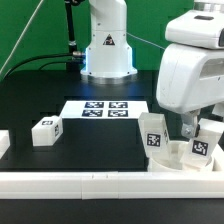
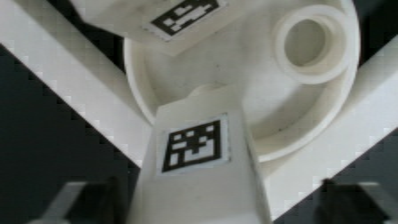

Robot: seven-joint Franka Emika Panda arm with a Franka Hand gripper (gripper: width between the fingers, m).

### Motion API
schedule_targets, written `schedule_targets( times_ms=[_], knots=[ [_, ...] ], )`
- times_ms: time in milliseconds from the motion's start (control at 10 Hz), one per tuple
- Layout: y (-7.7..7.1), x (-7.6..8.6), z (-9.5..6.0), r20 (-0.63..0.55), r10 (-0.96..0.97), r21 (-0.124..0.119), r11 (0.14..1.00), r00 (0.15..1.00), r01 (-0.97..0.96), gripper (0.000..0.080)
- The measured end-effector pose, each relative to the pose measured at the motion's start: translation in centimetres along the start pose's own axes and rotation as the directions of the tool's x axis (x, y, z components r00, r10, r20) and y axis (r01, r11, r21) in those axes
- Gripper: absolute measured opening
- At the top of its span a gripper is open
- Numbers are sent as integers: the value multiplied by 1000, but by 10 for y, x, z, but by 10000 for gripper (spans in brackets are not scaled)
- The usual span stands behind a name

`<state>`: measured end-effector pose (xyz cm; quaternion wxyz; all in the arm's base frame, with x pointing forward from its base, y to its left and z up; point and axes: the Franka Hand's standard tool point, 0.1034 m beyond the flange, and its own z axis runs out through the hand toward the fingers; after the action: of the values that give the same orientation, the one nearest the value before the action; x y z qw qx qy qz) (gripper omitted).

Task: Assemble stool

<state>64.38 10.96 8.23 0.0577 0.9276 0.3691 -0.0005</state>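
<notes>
The round white seat disc [image 2: 306, 95] lies at the exterior view's right [image 1: 176, 156], against the front rail. One tagged leg [image 1: 154, 135] stands on it, also seen in the wrist view [image 2: 169, 20]. A second tagged leg [image 2: 196, 150] stands tilted on the seat between my fingers [image 1: 201, 146]. My gripper [image 2: 214, 205] straddles this leg from above and is open. One finger [image 2: 89, 200] is close beside the leg. A gap shows between the leg and the other finger [image 2: 352, 202].
A third tagged leg [image 1: 46, 130] lies on the black table at the exterior view's left, and another white piece [image 1: 3, 143] shows at the edge. The marker board [image 1: 100, 108] lies mid-table. A long white rail [image 1: 80, 182] runs along the front. The robot base [image 1: 106, 50] stands behind.
</notes>
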Motion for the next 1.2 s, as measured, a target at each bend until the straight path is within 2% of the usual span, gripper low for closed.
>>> schedule_targets(
  times_ms=[100,200,300,500,600,700,800,1000,1100,1200],
  knots=[
    [0,0,0,0,48,0,999,999,-48,388],
    [0,0,0,0,134,1,991,991,-134,388],
    [0,0,0,0,204,2,979,979,-204,347],
    [1,0,1,-6,358,2,934,934,-358,347],
    [7,2,2,-59,477,-4,878,877,-478,346],
    [6,3,3,-85,586,3,809,806,-587,346],
    [6,3,3,-89,701,18,711,707,-703,343],
    [5,3,4,-78,890,46,453,449,-890,342],
    [5,2,5,-59,946,71,321,317,-944,342],
    [5,0,5,-30,989,95,150,147,-984,343]
  ],
)
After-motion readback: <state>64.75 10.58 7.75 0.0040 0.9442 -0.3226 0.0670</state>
